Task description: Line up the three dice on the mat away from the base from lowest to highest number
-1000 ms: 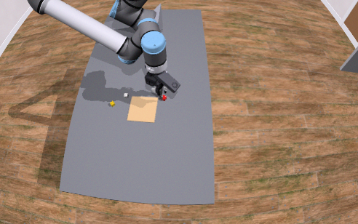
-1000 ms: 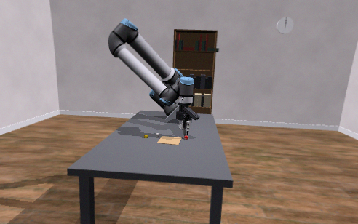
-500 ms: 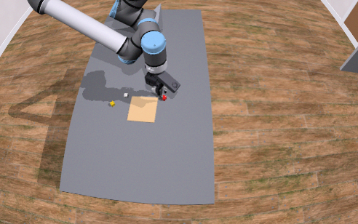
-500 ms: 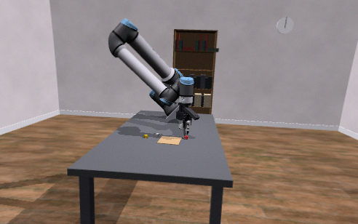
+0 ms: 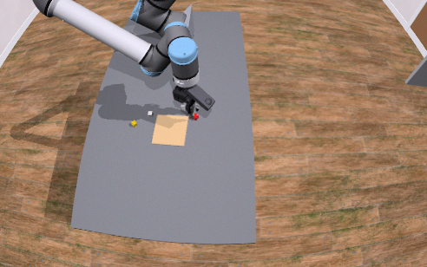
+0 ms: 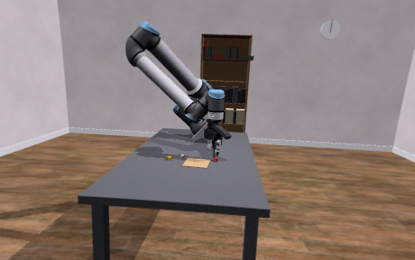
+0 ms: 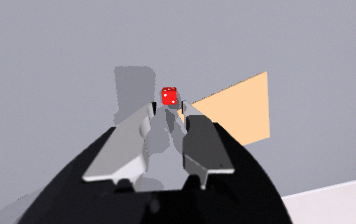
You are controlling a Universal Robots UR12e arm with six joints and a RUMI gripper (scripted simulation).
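The gripper (image 5: pixel 193 111) (image 6: pixel 215 154) (image 7: pixel 169 102) is narrow but not shut, with a small gap between its tips and nothing held. Just beyond them lies the red die (image 5: pixel 196 116) (image 6: pixel 216 159) (image 7: pixel 169 96), on the counter (image 5: pixel 174 186) (image 6: pixel 177 190) (image 7: pixel 65 35) just outside a corner of the mat (image 5: pixel 170 131) (image 6: pixel 196 163) (image 7: pixel 240 112). The step in hand looks like the approach to this first die; the next move calls for bringing the fingers down on either side of it, closing squarely, and lifting without a roll. It is a small, glossy red cube with white pips, seemingly flat, its top number too small to read surely. Past the mat's other side lie the white die (image 5: pixel 150 113) (image 6: pixel 182 156), pale and tiny, then the yellow die (image 5: pixel 134 123) (image 6: pixel 169 158), farther out; neither is on the mat, and their numbers cannot be read.
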